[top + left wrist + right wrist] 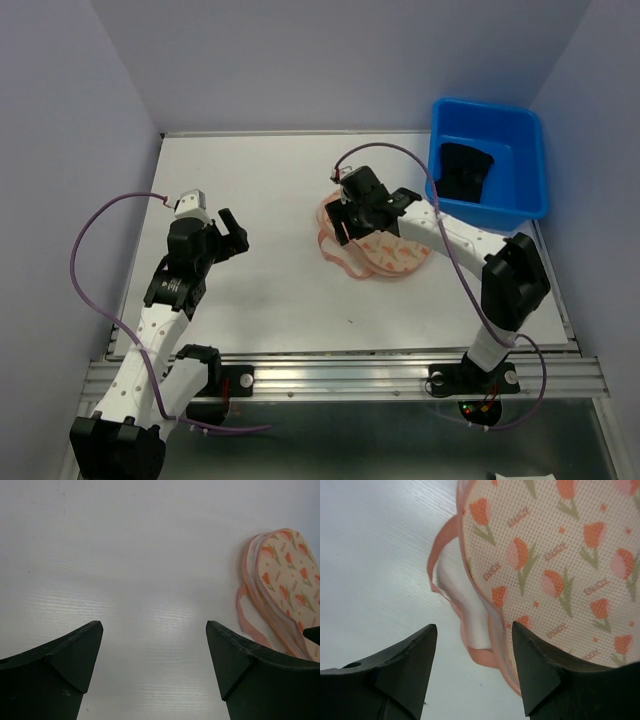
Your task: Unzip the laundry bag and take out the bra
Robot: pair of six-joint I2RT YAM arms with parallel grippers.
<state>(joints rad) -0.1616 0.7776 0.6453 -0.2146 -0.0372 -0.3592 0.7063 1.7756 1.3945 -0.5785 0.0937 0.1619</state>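
The laundry bag [392, 256] lies flat at the table's middle right, cream mesh with orange tulips and pink edging [560, 555]. My right gripper [347, 213] hangs over its left edge, open; in the right wrist view [474, 627] the pink zip edge and a pink strap loop [470, 615] sit between the fingers untouched. The bag's edge is closed there. The bra [466, 168], black and crumpled, lies inside the blue tub. My left gripper [238, 228] is open over bare table [155, 625], with the bag [285, 585] off to its right.
The blue tub [487, 106] stands at the back right corner, touching the table's right edge. A pink strap loop [335, 255] trails from the bag's left side. Lilac walls close in the table on three sides.
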